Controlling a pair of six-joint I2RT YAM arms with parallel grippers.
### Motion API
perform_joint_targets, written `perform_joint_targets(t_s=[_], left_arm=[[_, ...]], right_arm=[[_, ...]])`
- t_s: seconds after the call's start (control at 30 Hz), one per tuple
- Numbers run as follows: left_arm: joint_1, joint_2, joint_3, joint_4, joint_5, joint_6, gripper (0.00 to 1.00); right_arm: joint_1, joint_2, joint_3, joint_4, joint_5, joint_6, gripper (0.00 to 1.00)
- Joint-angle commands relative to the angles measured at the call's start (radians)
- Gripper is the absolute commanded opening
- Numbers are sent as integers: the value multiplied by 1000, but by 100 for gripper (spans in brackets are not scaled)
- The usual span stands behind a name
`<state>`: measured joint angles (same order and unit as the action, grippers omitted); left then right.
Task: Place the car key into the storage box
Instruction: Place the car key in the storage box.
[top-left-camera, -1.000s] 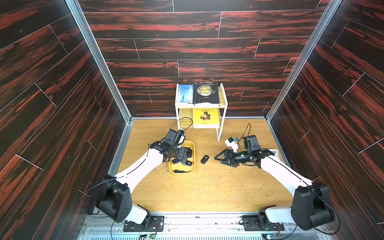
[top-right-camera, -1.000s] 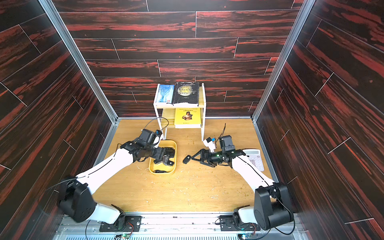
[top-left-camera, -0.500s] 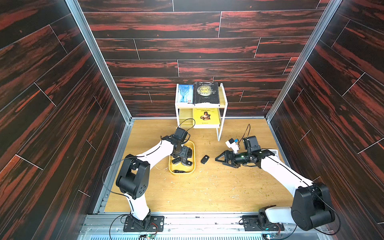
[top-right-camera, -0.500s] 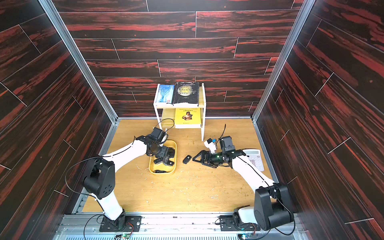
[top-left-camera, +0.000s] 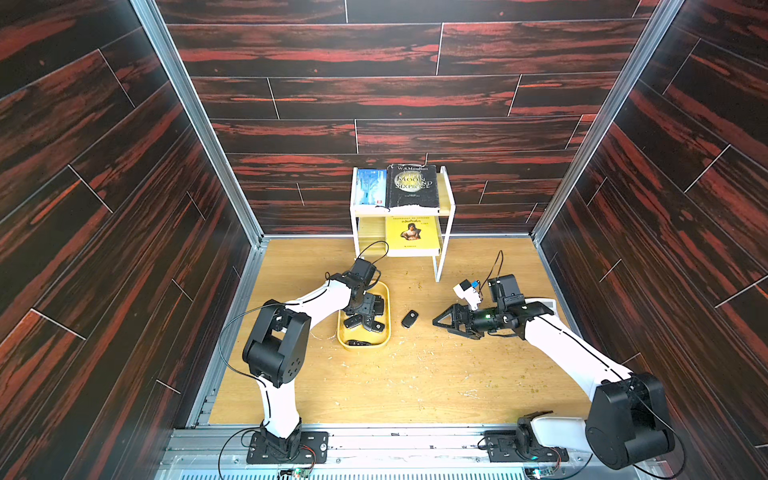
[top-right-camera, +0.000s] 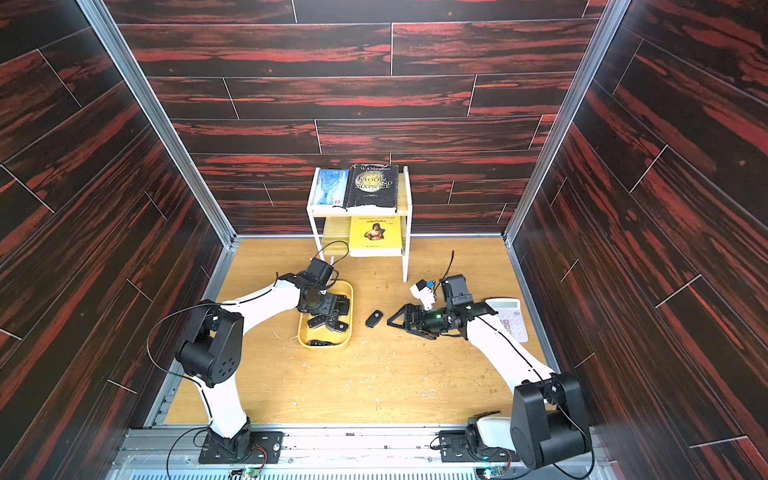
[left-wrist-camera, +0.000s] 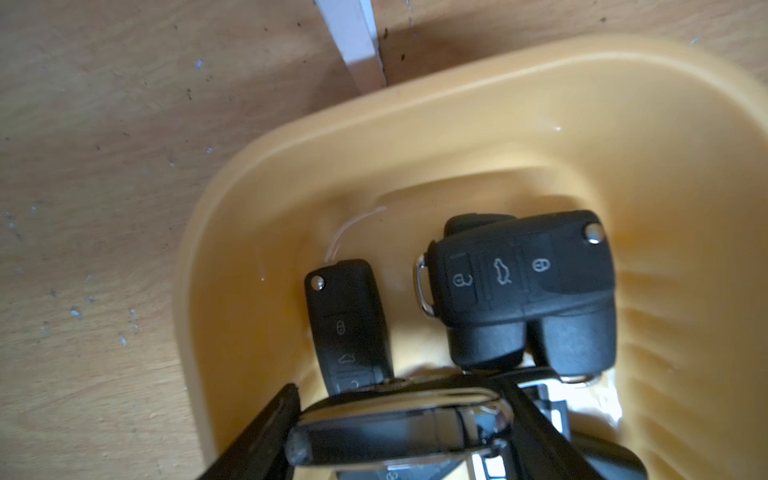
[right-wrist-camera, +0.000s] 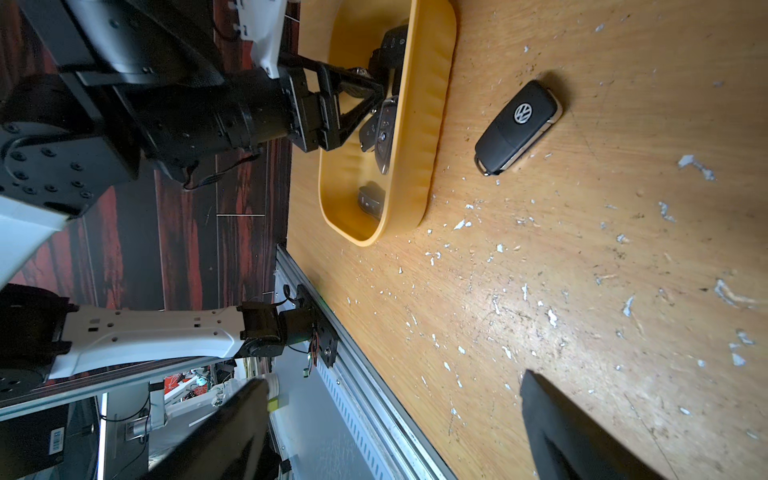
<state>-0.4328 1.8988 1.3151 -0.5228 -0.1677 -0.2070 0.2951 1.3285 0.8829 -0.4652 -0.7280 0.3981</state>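
Pale wood worktop (top-left-camera: 415, 382), pretty scuffed. Near its middle the right gripper (top-left-camera: 444, 326) hovers well up, jaws spread wide and empty, aimed at a VW car key (top-left-camera: 409, 319) lying flat just beside the storage box (right-wrist-camera: 428, 137). I'd guess it's lined up to grab it. Slightly further back, the left gripper (right-wrist-camera: 374, 97) dips inside the box gripping a chrome-trimmed car key (left-wrist-camera: 374, 432) lengthwise, probably low so it won't bounce out. A book shelf (top-left-camera: 354, 224) stands at the back edge.
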Motion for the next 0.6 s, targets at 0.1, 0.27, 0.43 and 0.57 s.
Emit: perform_joint_targets(t_s=[0.1,0.27,0.43,0.57], left_arm=[[6,2,15,15,-10,-5,75],[6,-1,17,19,-4,4,100],[6,0,26,17,7,4,100],[6,-12,38,21,62,1,100]], right_arm=[[-6,-9,-15,-15,-2,-20,98],[-6,6,-13,-16,16,-38,98],[-6,50,34,-72,136,-86,99],[1,91,88,-109,241,-122,98]])
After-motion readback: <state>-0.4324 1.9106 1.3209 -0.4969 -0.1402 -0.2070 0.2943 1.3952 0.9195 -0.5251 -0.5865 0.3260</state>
